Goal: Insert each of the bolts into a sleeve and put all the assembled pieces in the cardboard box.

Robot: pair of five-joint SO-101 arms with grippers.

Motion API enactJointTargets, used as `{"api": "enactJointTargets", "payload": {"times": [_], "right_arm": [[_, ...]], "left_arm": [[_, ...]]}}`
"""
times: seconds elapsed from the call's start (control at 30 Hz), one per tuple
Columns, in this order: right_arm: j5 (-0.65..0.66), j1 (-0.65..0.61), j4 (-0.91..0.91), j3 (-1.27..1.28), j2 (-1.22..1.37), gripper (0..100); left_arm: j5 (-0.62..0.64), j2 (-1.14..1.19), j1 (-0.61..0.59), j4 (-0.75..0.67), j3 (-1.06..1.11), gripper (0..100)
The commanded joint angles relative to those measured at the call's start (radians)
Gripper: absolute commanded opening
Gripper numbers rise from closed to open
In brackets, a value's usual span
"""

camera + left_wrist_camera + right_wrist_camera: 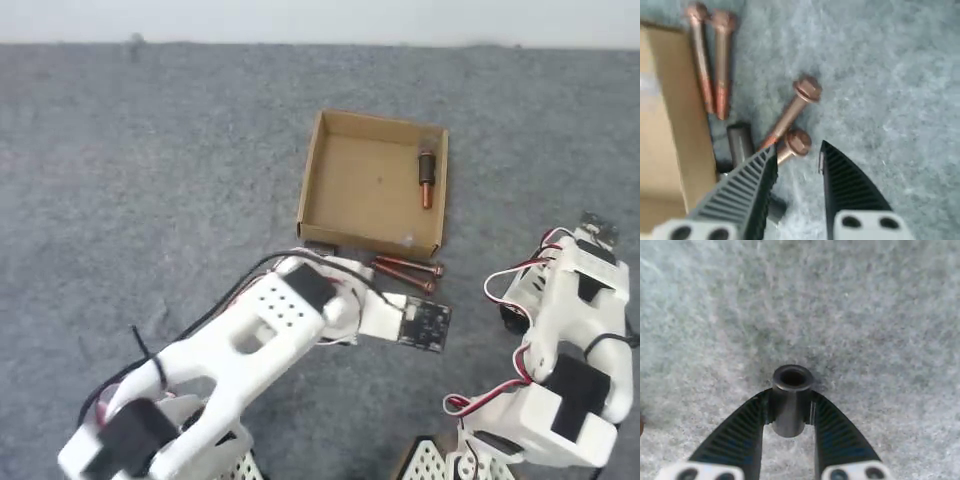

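**Right gripper grips a sleeve, left gripper open over loose bolts**

My right gripper (791, 409) is clenched on a dark sleeve (792, 385). The sleeve sits squarely between the two fingers with its open bore turned toward the wrist camera, over the grey mat (880, 315). I cannot tell whether it touches the mat. In the high view my right arm (570, 330) is off to the right of the box (318, 170), well apart from it.

My left gripper (797, 154) is released, fingers spread, low over the mat just outside the box wall that faces my arms. The head of a near bolt (798, 142) lies just beyond the fingertips, in line with the gap between them. A second bolt (796, 106) lies just beside it at an angle, head pointing away from the box. Their shafts come close together, but I cannot tell if they touch. A loose sleeve (740, 142) lies between these two bolts and the box wall, near the wall.

A bolt pair (405, 268) lies side by side along the outside of that same wall, toward its right end.

Inside the box, an assembled piece (427, 178) lies along the right wall, a dark sleeve on a copper bolt.
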Motion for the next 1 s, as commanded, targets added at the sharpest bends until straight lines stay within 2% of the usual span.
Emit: {"api": "enactJointTargets", "payload": {"times": [0.0,0.23,0.33,0.43,0.83,0.97], "right_arm": [[0.020,0.015,-0.008,-0.023,-0.013,0.6],[0.086,0.015,-0.008,-0.023,-0.013,0.6],[0.087,0.012,-0.008,-0.023,-0.013,0.6],[0.087,0.010,-0.008,-0.023,-0.013,0.6],[0.089,0.013,-0.007,-0.023,-0.013,0.6],[0.089,0.013,-0.007,-0.023,-0.013,0.6]], "left_arm": [[-0.008,0.132,0.040,-0.029,-0.156,13],[-0.009,0.381,0.041,0.063,-0.377,13],[-0.055,0.451,0.037,0.101,-0.427,13],[-0.094,0.488,0.018,0.124,-0.450,13],[-0.091,0.575,0.011,0.075,-0.456,13],[-0.087,0.595,0.014,0.110,-0.503,13]]}}
